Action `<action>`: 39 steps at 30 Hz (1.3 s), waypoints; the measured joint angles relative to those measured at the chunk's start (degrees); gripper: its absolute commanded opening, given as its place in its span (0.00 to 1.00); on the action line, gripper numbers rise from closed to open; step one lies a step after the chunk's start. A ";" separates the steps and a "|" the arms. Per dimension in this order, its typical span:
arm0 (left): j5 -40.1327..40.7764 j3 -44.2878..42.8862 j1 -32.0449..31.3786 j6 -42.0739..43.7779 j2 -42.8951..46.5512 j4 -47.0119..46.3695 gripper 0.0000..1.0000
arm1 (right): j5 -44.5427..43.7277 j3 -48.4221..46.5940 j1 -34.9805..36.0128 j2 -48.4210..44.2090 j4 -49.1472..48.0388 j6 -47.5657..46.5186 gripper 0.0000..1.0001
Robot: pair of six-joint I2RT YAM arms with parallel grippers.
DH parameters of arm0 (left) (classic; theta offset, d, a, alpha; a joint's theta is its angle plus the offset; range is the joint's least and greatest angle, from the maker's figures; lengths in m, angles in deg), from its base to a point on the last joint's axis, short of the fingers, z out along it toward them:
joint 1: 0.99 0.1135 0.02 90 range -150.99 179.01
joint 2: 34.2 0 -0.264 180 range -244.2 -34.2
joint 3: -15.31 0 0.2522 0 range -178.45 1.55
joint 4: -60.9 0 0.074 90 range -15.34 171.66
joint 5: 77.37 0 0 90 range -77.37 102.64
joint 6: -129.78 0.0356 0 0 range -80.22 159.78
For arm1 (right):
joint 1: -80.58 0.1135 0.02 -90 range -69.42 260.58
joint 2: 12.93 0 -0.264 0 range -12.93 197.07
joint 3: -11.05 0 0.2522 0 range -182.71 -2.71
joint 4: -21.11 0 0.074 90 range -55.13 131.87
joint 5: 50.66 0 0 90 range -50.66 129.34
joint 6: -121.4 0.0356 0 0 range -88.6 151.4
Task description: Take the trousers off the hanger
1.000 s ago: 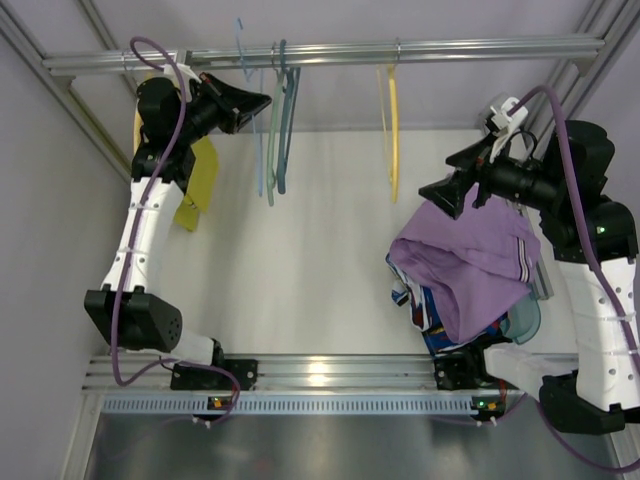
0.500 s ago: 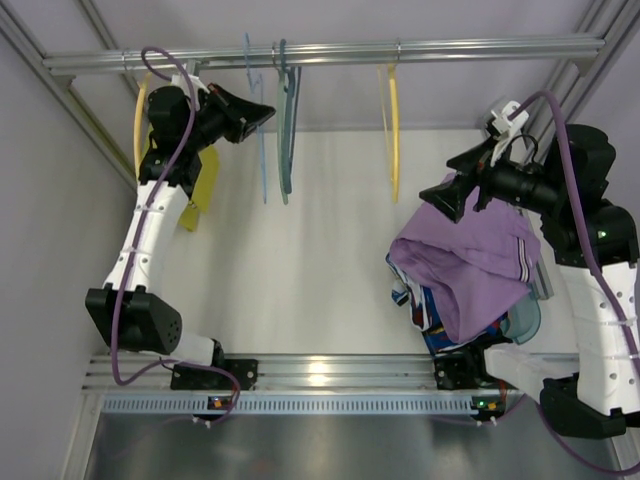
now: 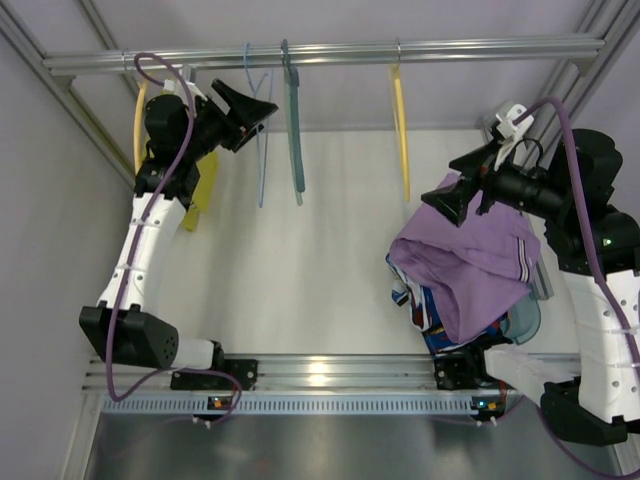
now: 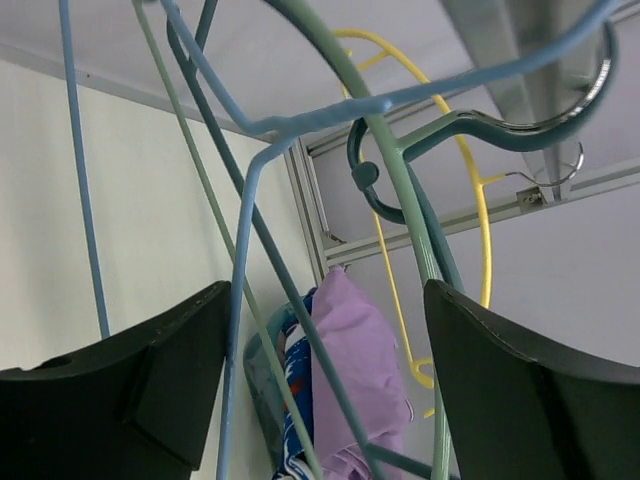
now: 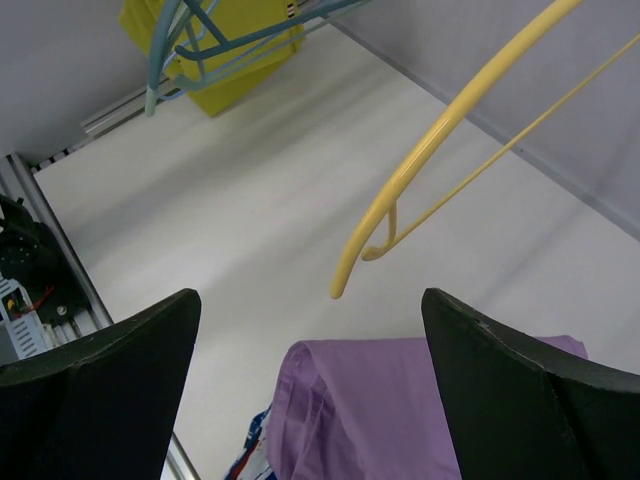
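Note:
The lilac trousers [image 3: 470,265] lie crumpled on top of the clothes pile at the right, off any hanger; they also show in the wrist views as trousers [image 4: 360,380] and trousers [image 5: 420,410]. The pale-blue hanger [image 3: 262,150] hangs bare from the rail. My left gripper [image 3: 252,115] is open right beside it. In the left wrist view the hanger [image 4: 250,250] runs between the spread jaws of that gripper [image 4: 325,295], close to the left finger. My right gripper [image 3: 445,205] hovers open just above the trousers' far edge, nothing between the jaws of the gripper [image 5: 310,310].
A teal hanger [image 3: 295,130] and a yellow hanger [image 3: 402,130] hang from the metal rail [image 3: 450,47]. A mustard garment [image 3: 203,185] hangs behind my left arm. Blue-white-red patterned clothes [image 3: 430,320] and a teal bin rim [image 3: 525,322] sit under the trousers.
My left gripper has opened and let go of the pale-blue hanger after shifting slightly right and down. The hangers have swung slightly right. The right arm has drifted a little right.

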 measured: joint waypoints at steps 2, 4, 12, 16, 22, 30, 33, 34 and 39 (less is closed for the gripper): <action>1.16 0.00 -0.09 0.98 1.20 0.09 0.88 | -0.02 0.00 0.00 -0.04 0.11 -0.11 0.93; 2.64 0.00 -0.09 2.05 2.58 0.09 0.96 | -0.07 -0.07 0.00 -0.04 0.26 -0.17 0.94; 10.84 0.09 -0.11 10.43 10.80 2.80 0.99 | -0.81 -0.11 0.00 -0.33 0.79 -0.85 0.98; 14.58 1.22 -0.11 16.13 15.41 5.22 0.99 | -1.53 -0.11 0.00 -0.85 1.60 -1.53 0.99; 19.30 5.25 -0.11 26.34 23.23 10.73 0.99 | -3.43 -0.07 0.00 -1.90 2.71 -2.78 0.99; 20.65 3.56 -0.11 40.65 28.92 26.51 0.99 | -7.93 6.10 0.00 -6.49 3.43 -3.61 0.99; 19.30 3.56 -0.11 46.05 30.58 34.16 0.99 | -9.97 9.84 0.00 -9.29 4.13 -3.72 0.99; 18.58 3.56 -0.11 47.43 31.08 36.70 0.99 | -10.71 10.97 0.00 -10.29 4.31 -3.74 0.99; 16.59 4.15 -0.11 52.87 33.90 47.15 0.99 | -13.35 15.54 -0.39 -15.89 5.64 -4.17 0.99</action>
